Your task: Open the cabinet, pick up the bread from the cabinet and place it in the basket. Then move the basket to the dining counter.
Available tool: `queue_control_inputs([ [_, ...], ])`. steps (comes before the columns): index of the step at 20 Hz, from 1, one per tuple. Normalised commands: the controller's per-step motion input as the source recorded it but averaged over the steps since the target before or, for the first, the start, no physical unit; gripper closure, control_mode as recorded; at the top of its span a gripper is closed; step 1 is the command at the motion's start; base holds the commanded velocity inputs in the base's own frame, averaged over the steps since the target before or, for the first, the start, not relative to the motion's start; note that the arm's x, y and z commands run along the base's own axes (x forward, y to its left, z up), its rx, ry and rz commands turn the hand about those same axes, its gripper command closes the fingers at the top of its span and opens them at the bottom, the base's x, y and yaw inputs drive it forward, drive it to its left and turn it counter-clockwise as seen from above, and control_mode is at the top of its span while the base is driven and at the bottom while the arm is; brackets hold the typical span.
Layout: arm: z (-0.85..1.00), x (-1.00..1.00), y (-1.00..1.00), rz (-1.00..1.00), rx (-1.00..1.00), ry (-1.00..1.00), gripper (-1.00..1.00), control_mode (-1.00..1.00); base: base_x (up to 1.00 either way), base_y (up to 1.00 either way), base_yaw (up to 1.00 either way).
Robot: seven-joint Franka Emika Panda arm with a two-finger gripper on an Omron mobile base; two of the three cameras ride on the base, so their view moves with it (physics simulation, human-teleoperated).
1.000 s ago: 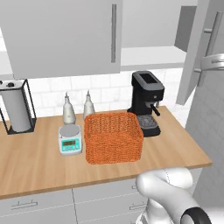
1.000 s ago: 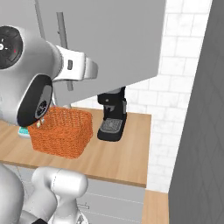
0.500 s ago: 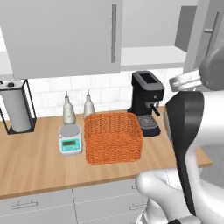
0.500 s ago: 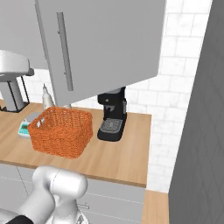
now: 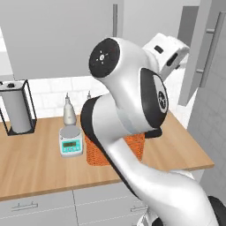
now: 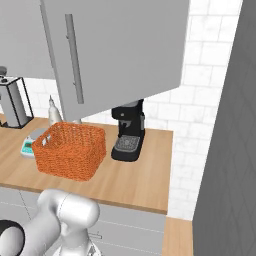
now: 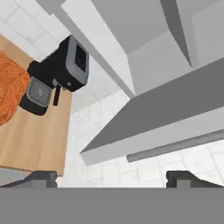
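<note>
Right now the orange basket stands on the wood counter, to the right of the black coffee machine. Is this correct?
Not quite. In the right base view the orange basket stands on the wood counter, to the left of the black coffee machine.

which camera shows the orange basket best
The right base view: the basket sits whole and unblocked on the counter. In the left base view the arm covers most of it; the hand view catches just an edge at the left.
</note>
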Motion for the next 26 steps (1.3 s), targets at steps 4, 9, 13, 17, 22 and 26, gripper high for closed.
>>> queue_control_inputs([
  [4, -0.25, 0.98, -0.38, -0.18, -0.19, 0.45, -1.0, -1.0, 0.0, 0.0, 0.0],
  [9, -0.37, 0.61, -0.74, -0.25, -0.15, 0.28, -1.0, -1.0, 0.0, 0.0, 0.0],
  [13, -0.17, 0.38, -0.85, -0.26, -0.15, 0.26, -1.0, -1.0, 0.0, 0.0, 0.0],
  [17, -0.08, 0.12, -0.83, -0.31, -0.16, 0.26, -1.0, -1.0, 0.0, 0.0, 0.0],
  [22, 0.0, -0.38, -0.99, -0.33, -0.05, 0.17, -1.0, -1.0, 0.0, 0.0, 0.0],
  [26, -0.01, -0.68, -1.0, -0.22, 0.0, 0.03, -1.0, -1.0, 0.0, 0.0, 0.0],
])
